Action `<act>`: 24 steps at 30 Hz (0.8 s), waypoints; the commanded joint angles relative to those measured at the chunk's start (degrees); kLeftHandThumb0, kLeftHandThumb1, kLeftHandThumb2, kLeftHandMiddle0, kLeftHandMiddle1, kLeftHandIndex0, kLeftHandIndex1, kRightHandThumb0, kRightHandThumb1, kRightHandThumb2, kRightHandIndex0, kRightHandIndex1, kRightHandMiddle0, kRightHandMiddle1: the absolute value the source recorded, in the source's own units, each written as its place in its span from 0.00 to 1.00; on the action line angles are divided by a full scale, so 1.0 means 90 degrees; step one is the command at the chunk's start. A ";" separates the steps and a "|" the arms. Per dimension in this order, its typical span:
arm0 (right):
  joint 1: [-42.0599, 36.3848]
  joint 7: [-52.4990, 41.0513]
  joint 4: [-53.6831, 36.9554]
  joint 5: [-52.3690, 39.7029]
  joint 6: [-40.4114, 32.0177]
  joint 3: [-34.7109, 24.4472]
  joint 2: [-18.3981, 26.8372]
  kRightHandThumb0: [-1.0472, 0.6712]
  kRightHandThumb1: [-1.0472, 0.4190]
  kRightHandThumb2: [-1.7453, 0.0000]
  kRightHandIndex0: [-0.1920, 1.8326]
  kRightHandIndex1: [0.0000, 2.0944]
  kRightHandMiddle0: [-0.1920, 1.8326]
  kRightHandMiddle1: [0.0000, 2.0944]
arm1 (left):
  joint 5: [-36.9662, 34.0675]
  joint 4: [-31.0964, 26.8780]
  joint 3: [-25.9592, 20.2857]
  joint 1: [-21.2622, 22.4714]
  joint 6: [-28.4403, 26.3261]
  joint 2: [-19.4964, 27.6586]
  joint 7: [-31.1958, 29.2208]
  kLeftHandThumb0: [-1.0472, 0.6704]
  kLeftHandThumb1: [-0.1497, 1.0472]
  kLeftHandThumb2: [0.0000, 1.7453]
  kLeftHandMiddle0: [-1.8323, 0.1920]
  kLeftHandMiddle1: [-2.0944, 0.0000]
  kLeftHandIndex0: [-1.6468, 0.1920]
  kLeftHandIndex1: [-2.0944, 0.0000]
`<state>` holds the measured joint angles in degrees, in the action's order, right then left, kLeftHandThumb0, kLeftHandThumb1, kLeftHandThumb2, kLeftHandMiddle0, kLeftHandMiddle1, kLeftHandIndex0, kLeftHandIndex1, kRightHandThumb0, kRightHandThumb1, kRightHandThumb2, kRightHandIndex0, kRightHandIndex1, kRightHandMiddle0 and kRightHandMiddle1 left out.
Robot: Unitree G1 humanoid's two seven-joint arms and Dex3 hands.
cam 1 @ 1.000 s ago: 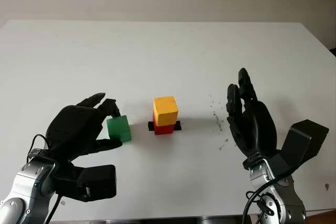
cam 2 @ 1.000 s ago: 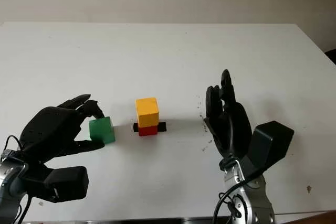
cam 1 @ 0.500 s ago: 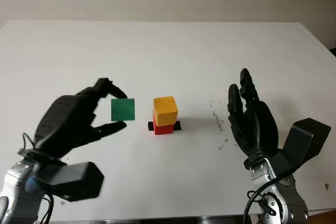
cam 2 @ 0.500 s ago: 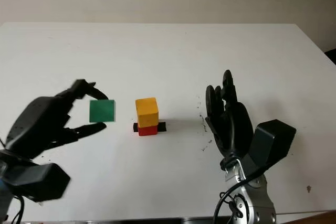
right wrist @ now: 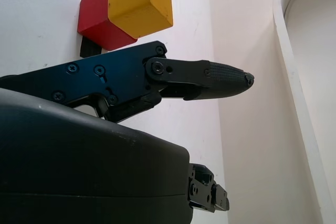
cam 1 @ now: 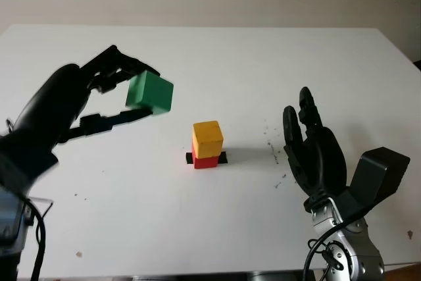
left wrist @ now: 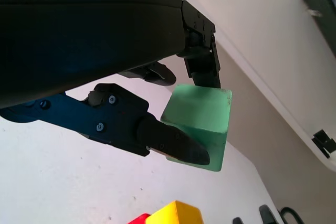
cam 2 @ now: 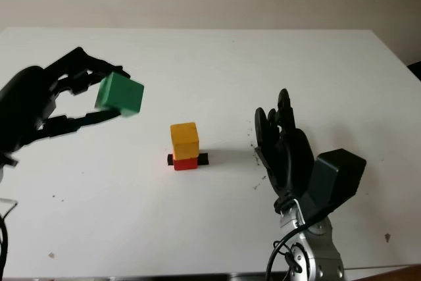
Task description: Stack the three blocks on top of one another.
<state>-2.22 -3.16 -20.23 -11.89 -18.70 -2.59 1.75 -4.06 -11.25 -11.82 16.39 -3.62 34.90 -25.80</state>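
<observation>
My left hand [cam 1: 128,93] is raised above the table's left half, shut on the green block [cam 1: 150,93], which hangs tilted in the air up and left of the stack. Seen from the left wrist, the green block [left wrist: 198,119] is pinched between fingers on opposite faces. The yellow block [cam 1: 207,139] sits on the red block [cam 1: 204,160] at the table's centre, over a small black marker [cam 1: 222,157]. To the right of the stack, clear of it, is my open right hand [cam 1: 309,143], palm toward the yellow block [right wrist: 140,3] and red block [right wrist: 100,19].
The white table [cam 1: 210,57] stretches wide around the stack. Small dark specks [cam 1: 271,146] lie between the stack and the right hand. The table's front edge runs just below both arms.
My left hand has lifted the green block off the table, up and slightly toward the stack. The right hand and the yellow-on-red stack have stayed put.
</observation>
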 commanded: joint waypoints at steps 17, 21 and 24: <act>0.0176 0.0122 0.0036 0.0312 -0.0069 0.0202 -0.0013 0.27 0.00 0.75 0.00 0.00 0.00 0.00 | -0.0486 0.0090 0.0871 0.1262 -0.2059 -0.0578 -0.0255 0.34 1.00 0.06 0.76 0.98 0.72 0.31; 0.0159 0.0102 0.0063 0.0314 -0.0002 0.0206 -0.0023 0.28 0.00 0.75 0.00 0.00 0.00 0.00 | -0.0465 -0.0053 0.1017 0.1195 -0.2335 -0.0685 -0.0213 0.33 1.00 0.05 0.76 0.98 0.70 0.31; 0.0145 0.0094 0.0050 0.0293 -0.0007 0.0206 -0.0035 0.28 0.00 0.75 0.00 0.00 0.00 0.00 | -0.0491 -0.0126 0.1146 0.1156 -0.2508 -0.0741 -0.0265 0.32 1.00 0.06 0.76 0.97 0.69 0.28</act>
<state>-1.06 -2.21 -19.72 -9.21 -19.43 -0.53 1.63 -8.04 -11.21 -1.96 26.67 -25.80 28.55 -28.00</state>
